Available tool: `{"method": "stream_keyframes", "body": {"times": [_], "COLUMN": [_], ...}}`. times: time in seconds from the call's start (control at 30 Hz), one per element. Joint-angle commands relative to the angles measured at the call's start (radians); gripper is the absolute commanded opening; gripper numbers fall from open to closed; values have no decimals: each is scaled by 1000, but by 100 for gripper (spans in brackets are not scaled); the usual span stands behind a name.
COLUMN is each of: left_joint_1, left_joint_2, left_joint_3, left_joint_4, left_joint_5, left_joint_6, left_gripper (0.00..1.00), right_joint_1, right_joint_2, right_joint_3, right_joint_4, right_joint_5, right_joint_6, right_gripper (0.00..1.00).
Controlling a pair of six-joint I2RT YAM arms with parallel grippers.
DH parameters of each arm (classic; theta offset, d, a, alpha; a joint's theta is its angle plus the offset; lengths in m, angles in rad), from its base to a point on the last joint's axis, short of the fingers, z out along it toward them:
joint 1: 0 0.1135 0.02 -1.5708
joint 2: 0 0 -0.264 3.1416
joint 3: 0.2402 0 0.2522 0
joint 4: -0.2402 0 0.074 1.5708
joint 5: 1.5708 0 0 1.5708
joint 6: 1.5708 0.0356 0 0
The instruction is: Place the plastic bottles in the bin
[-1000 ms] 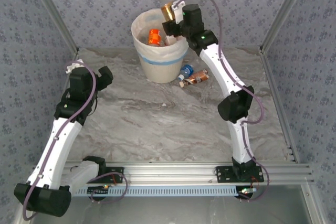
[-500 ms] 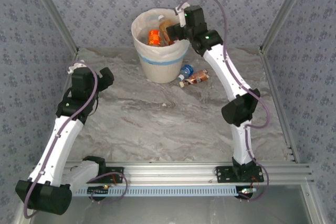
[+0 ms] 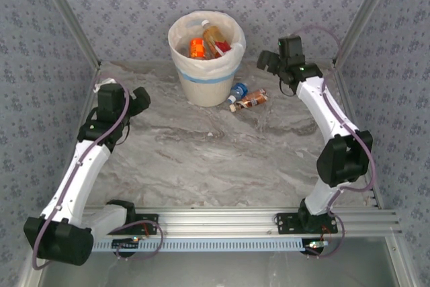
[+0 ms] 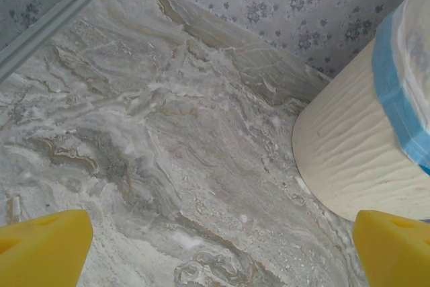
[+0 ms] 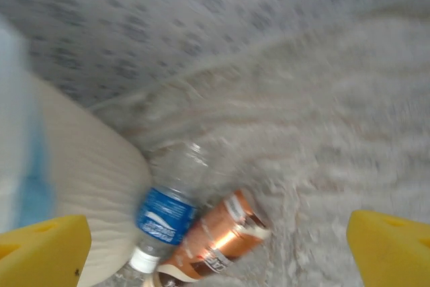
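Observation:
The bin (image 3: 205, 72), a cream bucket with a blue band and white liner, stands at the back of the table. It holds several plastic bottles, among them an orange one (image 3: 197, 48) and an amber one (image 3: 215, 36). Two more bottles lie on the table against its right side, one blue-labelled (image 3: 238, 90) (image 5: 164, 213) and one brown-labelled (image 3: 252, 99) (image 5: 216, 234). My right gripper (image 3: 267, 64) (image 5: 215, 253) hangs open just right of the bin, above these two. My left gripper (image 3: 141, 99) (image 4: 218, 253) is open and empty over bare table, left of the bin's wall (image 4: 349, 146).
Patterned walls with metal frame posts (image 3: 70, 28) close in the marble table (image 3: 201, 146) at the back and both sides. The arms' mounting rail (image 3: 222, 223) runs along the near edge. The right wrist view is blurred by motion.
My right gripper opened over the bin and dropped the amber bottle inside. It then swung right and down, away from the rim. The left arm shifted slightly toward the bin.

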Motion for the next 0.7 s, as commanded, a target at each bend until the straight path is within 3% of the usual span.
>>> {"method": "stream_keyframes", "body": {"times": [0.0,0.1,0.3,0.67], "left_joint_1": [5,5,8,14], "left_joint_2": [7,5,-8,-17], "left_joint_3": [3,0,-15,-33], "left_joint_4": [34,35,26,11], "left_joint_5": [36,48,46,42], "left_joint_6": [-14,-12,-9,-6], "left_gripper": [99,99,99,99], "right_joint_1": [-40,-57,-49,-32], "right_joint_2": [26,83,218,389], "right_joint_3": [-83,-97,-56,-12], "right_joint_4": [26,61,68,113], "right_joint_5": [-59,-172,-234,-205], "right_joint_6": [307,358,426,491], "right_gripper": [100,100,99,88]}}
